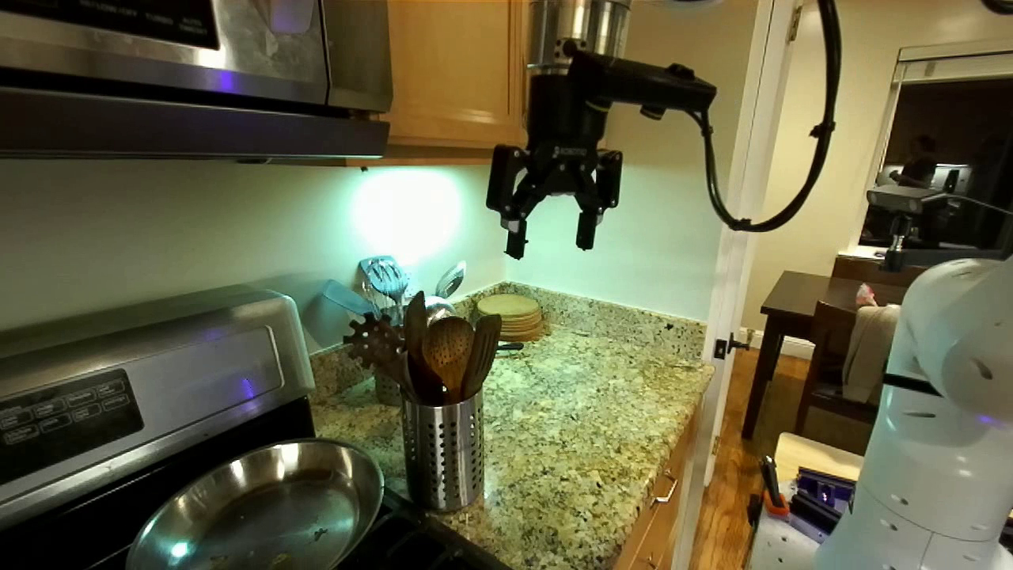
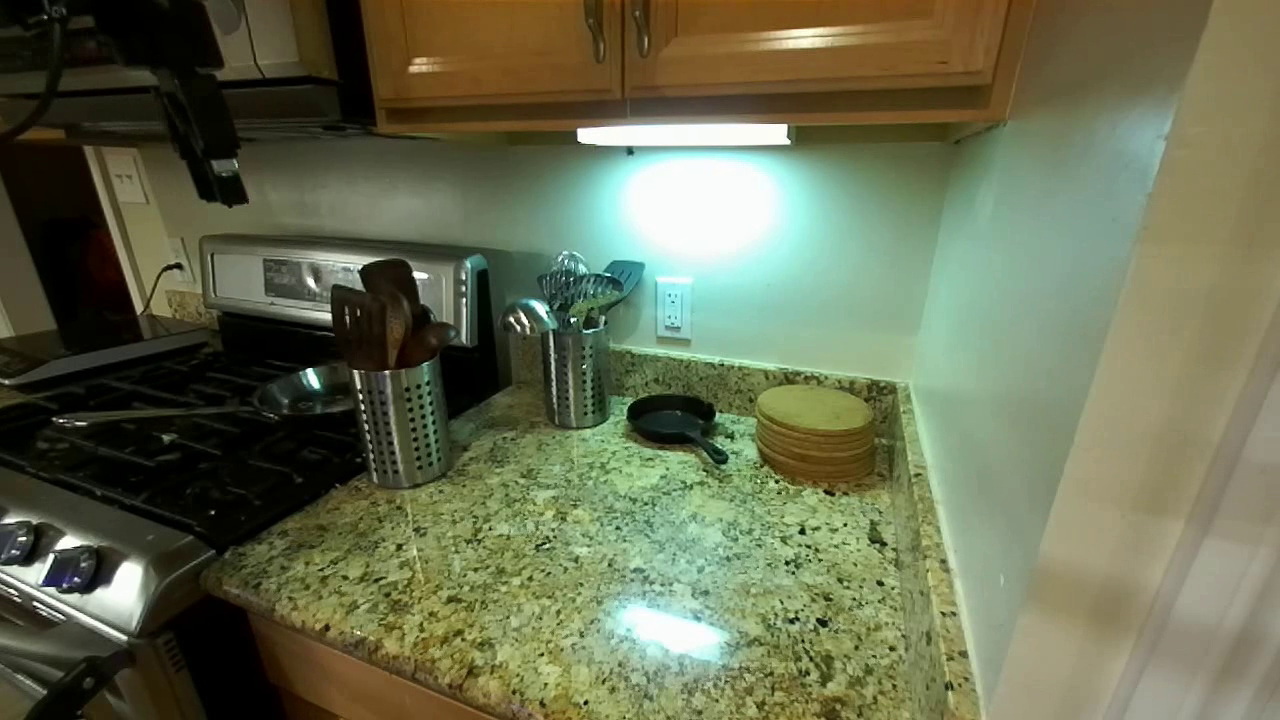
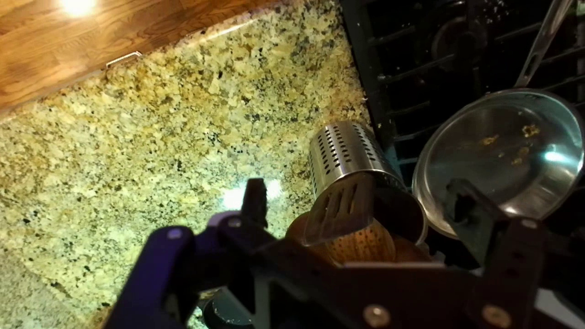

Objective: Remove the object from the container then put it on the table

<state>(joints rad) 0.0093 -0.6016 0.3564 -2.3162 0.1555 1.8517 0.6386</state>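
The object, a dark brown spatula with a broad slotted head [image 1: 481, 352], stands in the container, a perforated silver metal holder [image 1: 443, 455]. In an exterior view the spatula [image 2: 357, 325] leans at the rim of the holder [image 2: 400, 430]. Its lower handle is hidden inside. My gripper [image 1: 552, 236] is open and empty, pointing down, well above the utensils. In the wrist view the spatula head [image 3: 340, 208] and the holder [image 3: 343, 146] show between the spread fingers [image 3: 358, 196]. The table, a speckled granite countertop [image 2: 600, 560], bears the holder.
Lighter wooden spoons [image 1: 449, 352] crowd the same holder. A steel pan [image 1: 277, 507] sits on the black stovetop beside it. A second utensil holder [image 2: 577, 375], a small black skillet [image 2: 668, 418] and a stack of round boards [image 2: 815, 440] stand near the back wall. Cabinets [image 2: 500, 60] hang above.
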